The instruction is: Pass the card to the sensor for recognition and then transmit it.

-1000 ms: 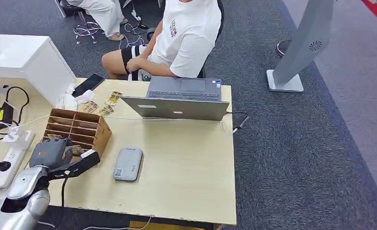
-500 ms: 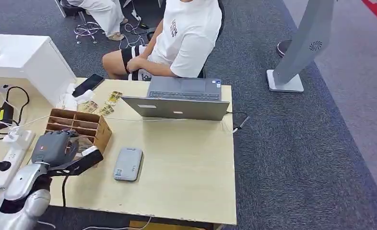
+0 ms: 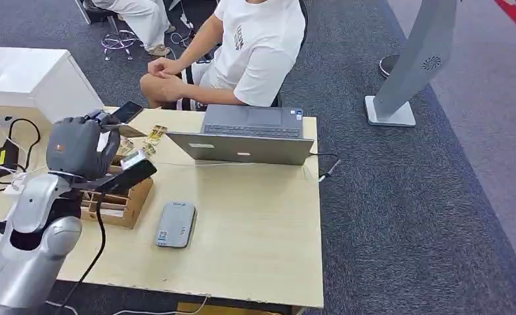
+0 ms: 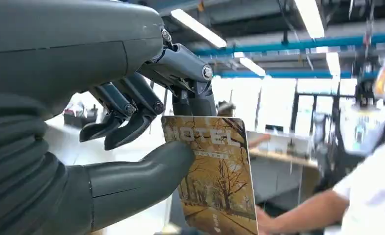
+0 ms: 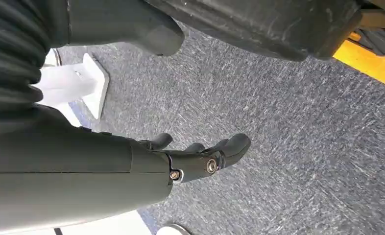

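up above the brown cardboard organizer (image 3: 121, 197), the left hand (image 3: 78, 147) pinches the hotel card (image 4: 212, 171) between thumb and fingers. beside that organizer, nearer the table's front edge, lies the grey sensor (image 3: 175, 224). meanwhile the right hand (image 5: 190, 156) hangs over grey carpet, fingers loosely spread and holding nothing.

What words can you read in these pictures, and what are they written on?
"HOTEL": printed across the top of the card that the left hand pinches.
Print on the person's white T-shirt: too small to read.
Label on the grey sensor on the table: too small to read.
Red mark on the back of the left hand: blurred.
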